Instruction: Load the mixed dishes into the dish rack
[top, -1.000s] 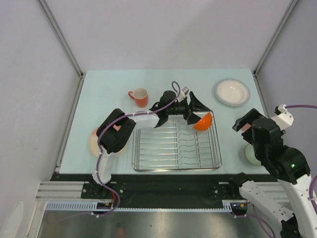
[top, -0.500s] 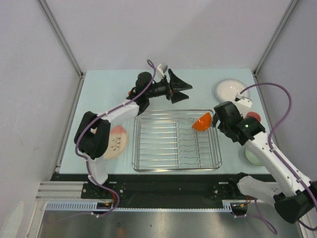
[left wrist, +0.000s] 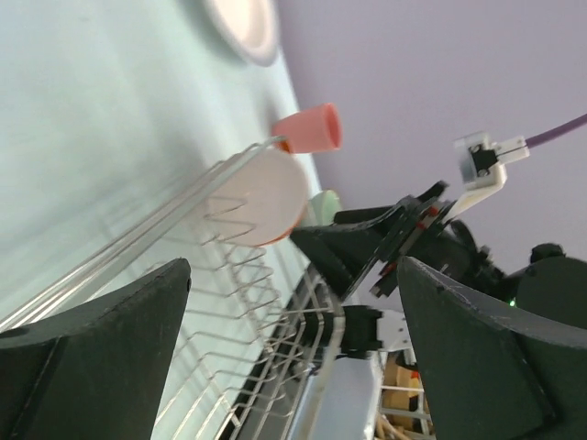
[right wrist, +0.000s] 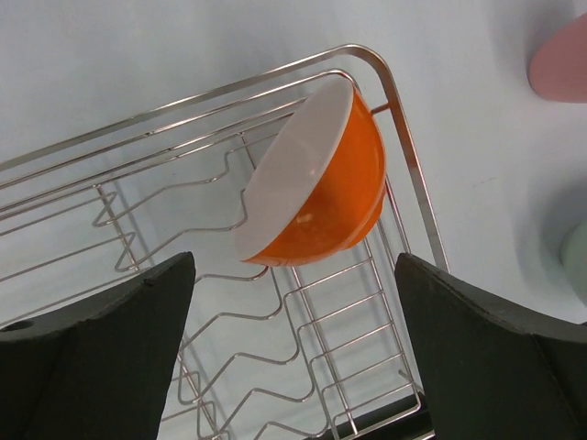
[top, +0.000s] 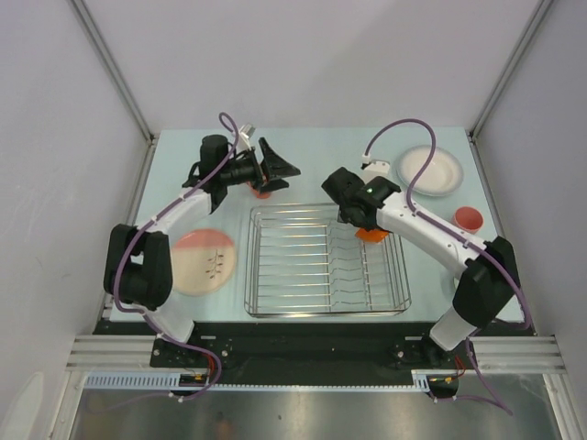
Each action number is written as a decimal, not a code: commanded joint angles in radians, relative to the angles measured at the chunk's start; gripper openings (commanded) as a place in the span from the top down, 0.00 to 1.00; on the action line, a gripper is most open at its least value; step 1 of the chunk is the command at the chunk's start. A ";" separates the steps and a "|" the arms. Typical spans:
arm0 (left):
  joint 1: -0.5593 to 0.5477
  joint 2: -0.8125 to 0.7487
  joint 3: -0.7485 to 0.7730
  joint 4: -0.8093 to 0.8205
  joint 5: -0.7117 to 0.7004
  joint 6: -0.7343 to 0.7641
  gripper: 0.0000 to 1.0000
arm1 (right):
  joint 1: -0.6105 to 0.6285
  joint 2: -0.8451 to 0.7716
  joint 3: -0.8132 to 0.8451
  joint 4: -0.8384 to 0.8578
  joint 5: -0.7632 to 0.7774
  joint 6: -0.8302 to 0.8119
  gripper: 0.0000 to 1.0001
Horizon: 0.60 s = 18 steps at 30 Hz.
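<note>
The silver dish rack (top: 326, 275) sits mid-table. An orange-and-white bowl (right wrist: 316, 179) leans on edge in its back right corner, and my right gripper (right wrist: 293, 357) hangs open just above it and the rack wires (right wrist: 229, 229), empty. In the top view that arm covers most of the bowl (top: 371, 236). My left gripper (top: 282, 170) stands open behind the rack, above the orange mug (top: 263, 191), which it mostly hides. The pink plate (top: 205, 261) lies left of the rack. Back right are the white plate (top: 428, 170) and pink tumbler (top: 469, 218). The pale green bowl (right wrist: 578, 261) shows at the right wrist view's edge.
The left wrist view looks sideways along the rack (left wrist: 211, 266) to the bowl (left wrist: 266, 197), the tumbler (left wrist: 307, 128) and the right arm (left wrist: 413, 238). Grey walls close in the table on three sides. The right arm's elbow (top: 481, 284) stands at the near right.
The left gripper has swung from the rack's back edge to the back left, over the mug. The right arm has reached in from the right, over the bowl in the rack.
</note>
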State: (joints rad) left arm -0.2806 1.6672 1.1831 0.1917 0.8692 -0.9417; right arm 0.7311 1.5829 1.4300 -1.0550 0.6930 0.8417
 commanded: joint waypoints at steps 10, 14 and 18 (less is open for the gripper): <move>0.052 -0.098 -0.091 -0.184 0.034 0.314 0.00 | -0.010 0.066 0.035 -0.063 0.088 0.069 0.28; 0.058 -0.109 -0.106 -0.184 0.033 0.346 0.00 | -0.018 0.086 0.029 -0.056 0.079 0.069 0.42; 0.058 -0.115 -0.105 -0.218 0.030 0.383 0.00 | -0.019 0.112 0.027 -0.060 0.076 0.069 0.47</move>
State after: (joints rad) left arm -0.2340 1.6028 1.0851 -0.0082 0.8768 -0.6319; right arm 0.7181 1.6669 1.4353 -1.0931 0.7227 0.8803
